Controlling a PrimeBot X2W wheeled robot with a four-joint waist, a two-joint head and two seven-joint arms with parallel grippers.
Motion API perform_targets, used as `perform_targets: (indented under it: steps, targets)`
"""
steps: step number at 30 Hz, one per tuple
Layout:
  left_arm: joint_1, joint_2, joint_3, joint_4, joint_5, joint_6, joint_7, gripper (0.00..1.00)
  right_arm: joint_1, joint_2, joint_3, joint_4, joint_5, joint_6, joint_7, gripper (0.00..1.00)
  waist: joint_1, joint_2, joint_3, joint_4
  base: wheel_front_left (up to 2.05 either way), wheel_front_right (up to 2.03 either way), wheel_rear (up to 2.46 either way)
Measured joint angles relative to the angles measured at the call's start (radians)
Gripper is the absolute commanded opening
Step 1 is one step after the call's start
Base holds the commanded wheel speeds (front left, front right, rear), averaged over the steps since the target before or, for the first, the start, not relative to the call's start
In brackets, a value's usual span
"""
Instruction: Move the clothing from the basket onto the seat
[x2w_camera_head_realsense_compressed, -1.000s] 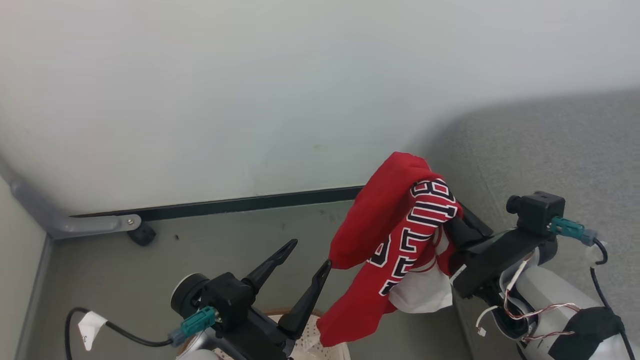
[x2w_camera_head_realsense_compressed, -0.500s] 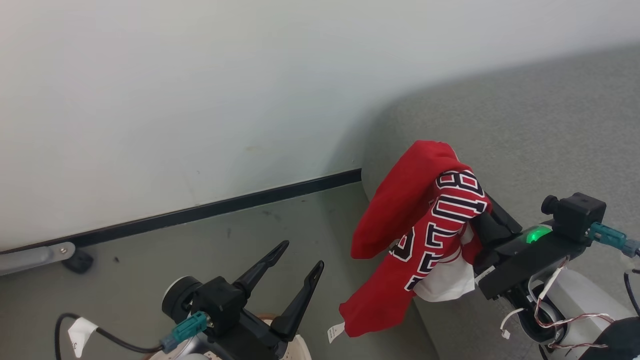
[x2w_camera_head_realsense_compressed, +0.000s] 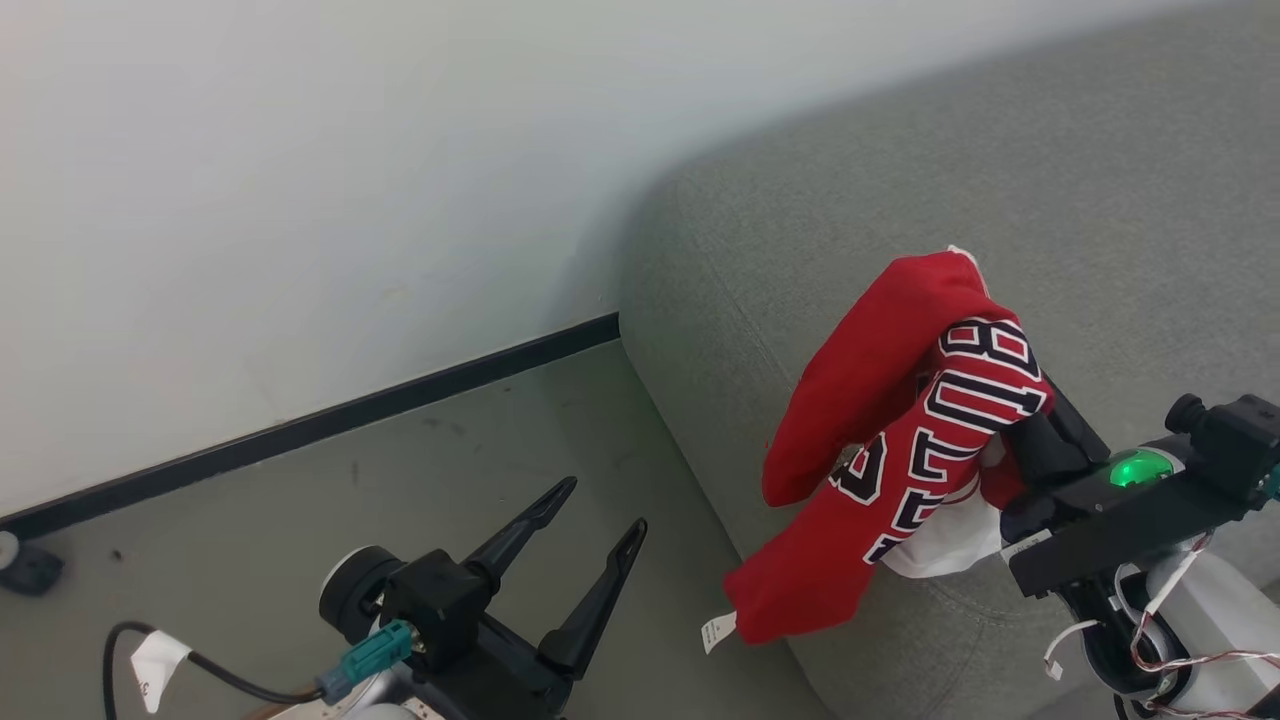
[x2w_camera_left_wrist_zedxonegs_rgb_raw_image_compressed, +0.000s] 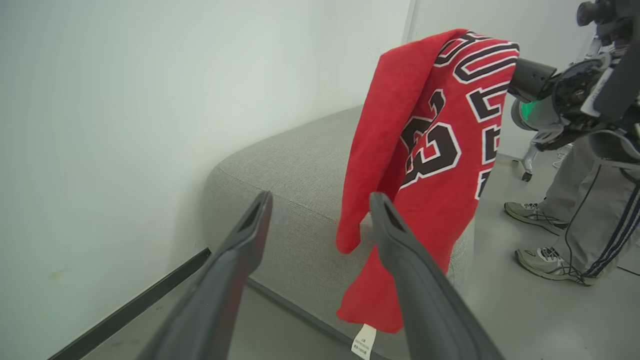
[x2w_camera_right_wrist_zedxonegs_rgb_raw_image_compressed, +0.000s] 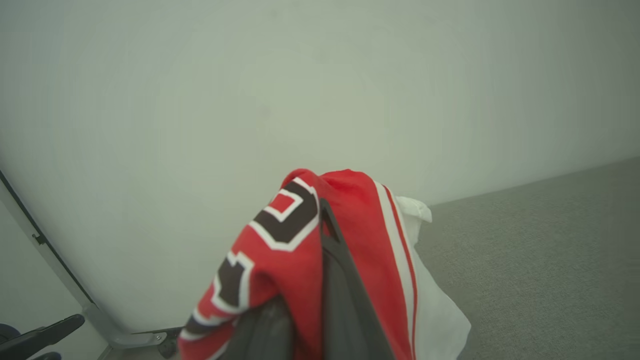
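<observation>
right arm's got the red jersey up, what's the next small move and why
Probably carry the clothing a little way in over the seat before releasing: the right end effector is shut on it, and its lower end hangs beside the seat's corner, over the floor.

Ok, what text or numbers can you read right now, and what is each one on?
"23": black with white outline, on the red jersey, seen from the left wrist; the 2 is partly folded under.
Block letters along the jersey's upper fold: creased, no whole word can be read.
Label tag at the jersey's bottom hem: print too small to read.
Cable tag: mark too blurred to read.
</observation>
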Motion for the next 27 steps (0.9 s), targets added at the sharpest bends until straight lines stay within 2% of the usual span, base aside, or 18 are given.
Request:
perform_targets:
  steps: [12,22,27]
  targets:
    - [-0.022,-0.007,-0.012,0.001,0.002,-0.002,0.009,1.00,0.053,0.021,-0.111,-0.077,0.001,0.005,0.000,0.00,0.0000,0.0000,0.021,-0.082,0.00,0.00,0.00]
    - [-0.040,-0.010,-0.022,0.000,0.002,-0.005,0.019,1.00,0.021,0.021,-0.175,-0.115,0.003,0.014,0.000,0.00,0.0000,0.0000,0.040,-0.088,0.00,0.00,0.00]
    - [-0.058,-0.012,-0.031,-0.002,0.003,-0.006,0.027,1.00,-0.071,-0.022,-0.207,-0.071,0.007,0.022,0.000,0.00,0.0000,0.0000,0.061,-0.082,0.00,0.00,0.00]
